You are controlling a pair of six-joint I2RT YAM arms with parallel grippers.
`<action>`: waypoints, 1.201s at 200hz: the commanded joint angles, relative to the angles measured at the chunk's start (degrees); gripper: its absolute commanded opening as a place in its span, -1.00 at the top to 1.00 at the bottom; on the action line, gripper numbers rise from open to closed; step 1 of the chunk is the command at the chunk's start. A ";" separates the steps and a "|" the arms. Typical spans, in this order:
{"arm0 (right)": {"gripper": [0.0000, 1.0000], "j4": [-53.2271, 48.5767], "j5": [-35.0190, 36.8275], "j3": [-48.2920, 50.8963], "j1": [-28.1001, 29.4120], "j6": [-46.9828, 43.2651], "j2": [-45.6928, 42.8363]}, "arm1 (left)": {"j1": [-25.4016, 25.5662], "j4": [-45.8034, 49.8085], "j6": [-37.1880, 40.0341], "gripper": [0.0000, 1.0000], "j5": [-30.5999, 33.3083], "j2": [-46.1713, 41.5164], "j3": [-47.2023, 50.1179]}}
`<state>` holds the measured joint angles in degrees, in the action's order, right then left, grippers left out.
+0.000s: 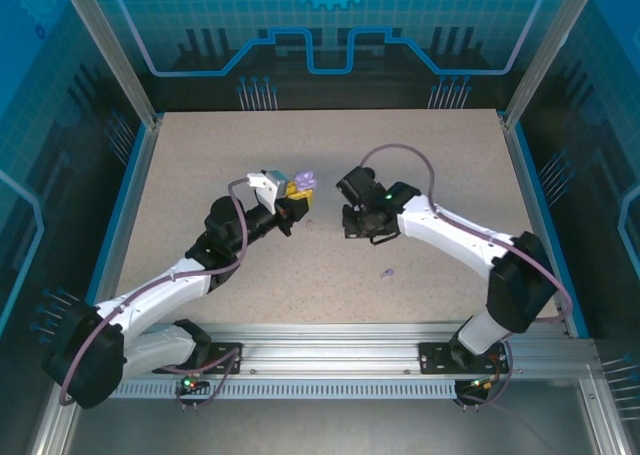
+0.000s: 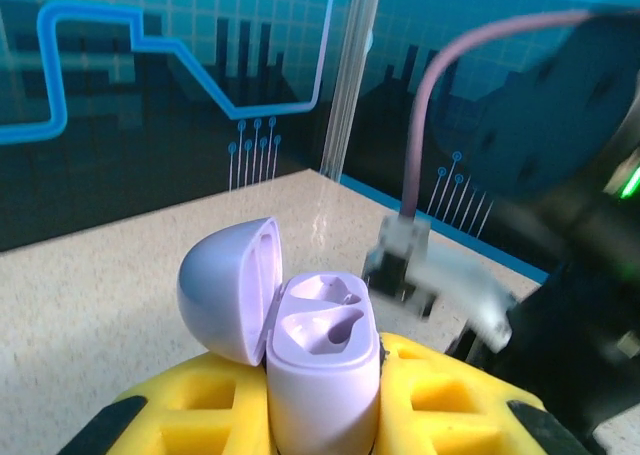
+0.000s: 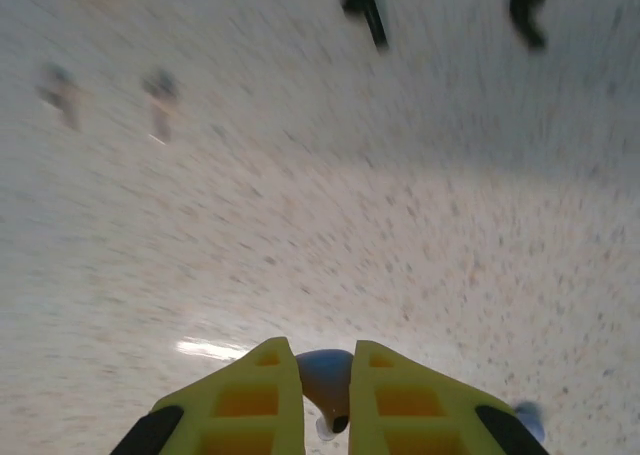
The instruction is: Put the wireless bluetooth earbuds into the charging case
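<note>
**Item 1 – L gripper** (image 2: 325,420): shut tight on the charging case (image 2: 325,365), lilac, gripped low on its body btw the yellow fingers. Case approx. upright. Lid (image 2: 225,290) hinged open to the L. Both sockets bare, facing up.

**Item 2 – R gripper** (image 3: 325,400): only a narrow gap, pinching a small lilac-grey rounded piece, which we take for a lilac earbud (image 3: 322,375). Head shows btw the fingers. Stem direction: cannot tell.

**Item 3 – second lilac earbud** (image 1: 386,272): loose on the table (image 1: 250,145), nearer the R arm, well apart from the case.

**Item 4 – black earbuds** (image 3: 365,13): two, on the table, apart, at top of R wrist view.

**Relation:** in the top view the case sits just L of the R gripper, near but not touching. We judge the next move falls to the R arm: bud goes leftward over the open sockets, stem down. Risk: tilt or wrong socket.
</note>
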<state>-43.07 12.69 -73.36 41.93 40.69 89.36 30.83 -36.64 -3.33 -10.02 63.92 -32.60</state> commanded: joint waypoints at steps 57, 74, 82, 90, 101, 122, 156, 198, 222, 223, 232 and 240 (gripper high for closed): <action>0.73 0.78 3.06 -12.28 -0.94 -13.04 -11.48 | 1.64 -8.72 12.33 1.00 0.74 3.17 -2.10; 0.72 2.85 1.44 -13.26 -0.75 -15.25 -13.18 | 2.01 -9.09 14.03 1.00 1.33 3.89 -2.54; 0.72 4.01 0.40 -13.51 -0.58 -16.27 -13.70 | 2.18 -9.06 14.85 1.00 1.66 4.14 -2.80; 0.71 5.16 -1.00 -13.84 -0.44 -17.39 -14.09 | 2.60 -8.93 16.00 1.00 1.51 4.51 -3.06; 0.71 6.48 -2.22 -14.24 0.07 -18.69 -14.19 | 2.98 -8.71 17.24 1.00 1.66 4.95 -3.42; 0.71 8.29 -3.69 -14.81 1.48 -20.70 -13.91 | 3.53 -9.47 18.22 1.00 1.67 5.84 -3.87; 0.71 11.73 -4.59 -14.03 4.04 -23.37 -13.63 | 4.29 -10.15 19.19 1.00 1.94 6.55 -4.74; 0.70 15.40 -4.18 -11.56 5.97 -24.78 -13.87 | 4.48 -10.08 19.23 1.00 1.67 6.66 -5.28; 0.70 15.95 -4.19 -10.88 6.01 -24.78 -13.28 | 4.49 -9.83 18.74 1.00 1.58 6.35 -5.34; 0.70 15.93 -4.18 -10.86 5.99 -24.78 -13.26 | 4.45 -9.84 18.77 1.00 1.58 6.29 -5.36; 0.70 16.24 -4.17 -10.57 6.06 -24.69 -13.17 | 4.46 -9.56 18.68 1.00 1.50 6.15 -5.44; 0.70 16.35 -4.30 -10.36 6.10 -24.61 -13.06 | 4.49 -9.48 18.56 1.00 1.50 6.05 -5.42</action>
<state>-29.12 8.73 -84.86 47.33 16.86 75.77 34.79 -44.25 14.13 -8.78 70.26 -35.97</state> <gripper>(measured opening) 0.152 0.222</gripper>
